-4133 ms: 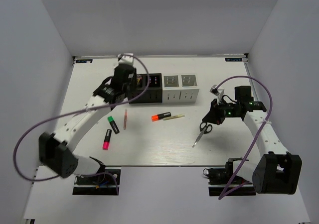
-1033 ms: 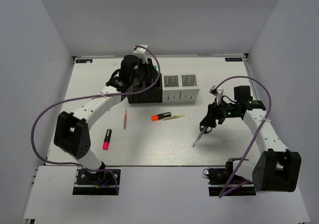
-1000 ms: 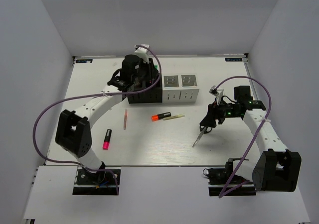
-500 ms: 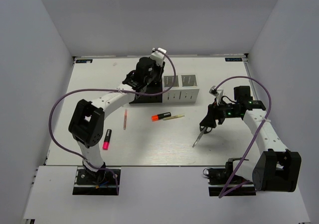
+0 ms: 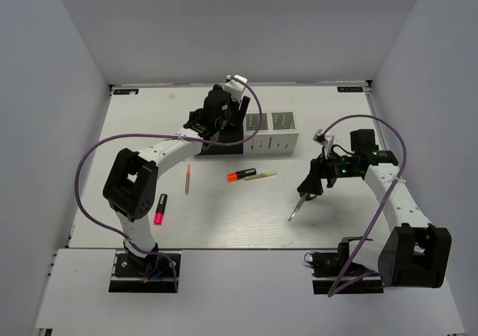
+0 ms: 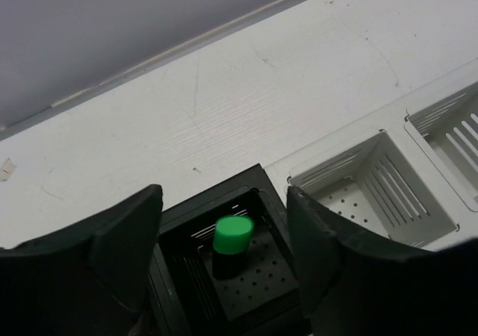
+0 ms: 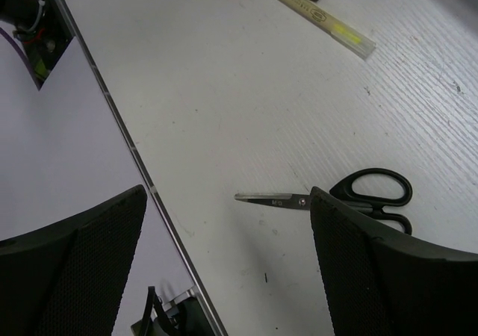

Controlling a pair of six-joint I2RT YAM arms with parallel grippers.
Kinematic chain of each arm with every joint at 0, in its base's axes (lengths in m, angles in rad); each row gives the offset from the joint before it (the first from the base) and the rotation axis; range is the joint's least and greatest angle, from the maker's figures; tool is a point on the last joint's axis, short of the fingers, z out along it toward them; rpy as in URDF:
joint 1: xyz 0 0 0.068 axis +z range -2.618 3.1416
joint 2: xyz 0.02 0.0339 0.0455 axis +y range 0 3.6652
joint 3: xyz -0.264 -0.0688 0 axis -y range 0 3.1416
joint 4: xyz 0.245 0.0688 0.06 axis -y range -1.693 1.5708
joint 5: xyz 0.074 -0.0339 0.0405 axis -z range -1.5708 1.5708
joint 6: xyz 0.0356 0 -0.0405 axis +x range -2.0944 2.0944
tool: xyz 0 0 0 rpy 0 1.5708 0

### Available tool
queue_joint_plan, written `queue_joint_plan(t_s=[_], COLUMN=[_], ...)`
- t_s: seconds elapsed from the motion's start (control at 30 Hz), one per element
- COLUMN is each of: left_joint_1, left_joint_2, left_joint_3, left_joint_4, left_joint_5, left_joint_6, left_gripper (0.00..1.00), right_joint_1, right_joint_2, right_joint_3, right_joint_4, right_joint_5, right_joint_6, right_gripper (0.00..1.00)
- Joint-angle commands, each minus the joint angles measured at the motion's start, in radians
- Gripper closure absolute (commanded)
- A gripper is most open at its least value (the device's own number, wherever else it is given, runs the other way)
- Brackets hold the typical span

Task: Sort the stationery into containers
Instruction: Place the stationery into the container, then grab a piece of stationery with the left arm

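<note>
My left gripper [image 6: 224, 265] hangs open over the row of containers [image 5: 282, 133]. A green-capped black marker [image 6: 233, 240] stands free in a black cup [image 6: 254, 291] between its fingers [image 6: 112, 254]. The white cups [image 6: 366, 190] sit to the right of it. The black-handled scissors [image 7: 351, 198] lie flat on the table, their blade pointing left between the open fingers of my right gripper [image 7: 228, 254], which hovers above them. From above, the scissors [image 5: 296, 210] show just below the right gripper [image 5: 312, 184].
An orange-capped marker [image 5: 240, 175] and a yellowish stick [image 5: 261, 175] lie mid-table. A thin pink stick [image 5: 187, 178] and a pink-capped marker [image 5: 160, 209] lie to the left. The table's near edge [image 7: 127, 142] runs close to the right gripper.
The left gripper shifted right along the cups and opened, leaving the green-capped marker standing in the black cup. The right gripper opened wider over the scissors.
</note>
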Motion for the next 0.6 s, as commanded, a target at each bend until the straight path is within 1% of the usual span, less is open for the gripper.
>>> queue_joint_plan(t_s=[0.0,0.03,0.07,0.13,0.17,0.2,0.23,0.27,0.3,0.33,0.37,0.4,0.43,0.47,0.5,0.53,0.57], left_joint_1=[0.0,0.003,0.002,0.002,0.002,-0.001,0.002,0.002,0.0,0.002,0.003,0.0,0.003,0.015,0.025,0.034,0.064], left_joint_2=[-0.032,-0.041,-0.048,-0.074,-0.087,-0.111,-0.149,-0.173,-0.25,-0.277,-0.304,-0.402,-0.435,-0.468,-0.536,-0.597,-0.651], left_joint_3=[0.004,0.007,0.008,0.011,0.008,-0.001,-0.002,-0.013,-0.025,-0.033,-0.056,-0.089,-0.125,-0.146,-0.171,-0.235,-0.254], left_joint_4=[0.008,0.01,0.007,-0.009,-0.009,-0.031,-0.047,-0.064,-0.138,-0.201,-0.34,-0.383,-0.486,-0.536,-0.618,-0.706,-0.761], left_joint_5=[-0.014,-0.014,-0.014,-0.013,-0.014,-0.012,0.0,0.005,0.02,0.022,0.023,0.004,-0.009,-0.02,-0.029,-0.043,-0.058], left_joint_6=[-0.024,-0.024,-0.036,-0.039,-0.051,-0.077,-0.097,-0.141,-0.177,-0.22,-0.26,-0.309,-0.335,-0.356,-0.408,-0.422,-0.439], left_gripper=[0.2,0.18,0.13,0.12,0.17,0.25,0.38,0.73,0.87,0.97,1.0,1.0,1.0,1.0,0.97,0.81,0.59], right_joint_1=[-0.006,-0.003,-0.006,-0.006,-0.003,-0.006,-0.006,-0.006,-0.003,-0.006,-0.003,0.003,0.006,0.012,0.024,0.032,0.049], right_joint_2=[-0.008,-0.008,-0.007,-0.007,-0.011,-0.013,-0.016,-0.017,-0.02,-0.034,-0.028,-0.04,-0.04,-0.04,-0.036,-0.01,0.006], right_joint_3=[0.053,0.054,0.054,0.054,0.053,0.053,0.053,0.054,0.057,0.059,0.059,0.062,0.056,0.059,0.065,0.092,0.105], right_joint_4=[-0.03,-0.033,-0.038,-0.036,-0.038,-0.036,-0.038,-0.045,-0.041,-0.041,-0.038,-0.023,-0.007,0.007,0.02,0.021,0.018], right_joint_5=[-0.064,-0.075,-0.079,-0.081,-0.081,-0.078,-0.075,-0.076,-0.07,-0.064,-0.064,-0.061,-0.07,-0.076,-0.087,-0.113,-0.119], right_joint_6=[-0.004,-0.004,-0.005,-0.008,-0.007,-0.007,-0.011,-0.018,-0.016,-0.015,-0.019,-0.015,-0.004,0.017,0.028,0.033,0.042], right_gripper=[0.09,0.09,0.09,0.09,0.09,0.15,0.25,0.45,0.99,1.0,1.0,1.0,1.0,0.97,0.56,0.45,0.39])
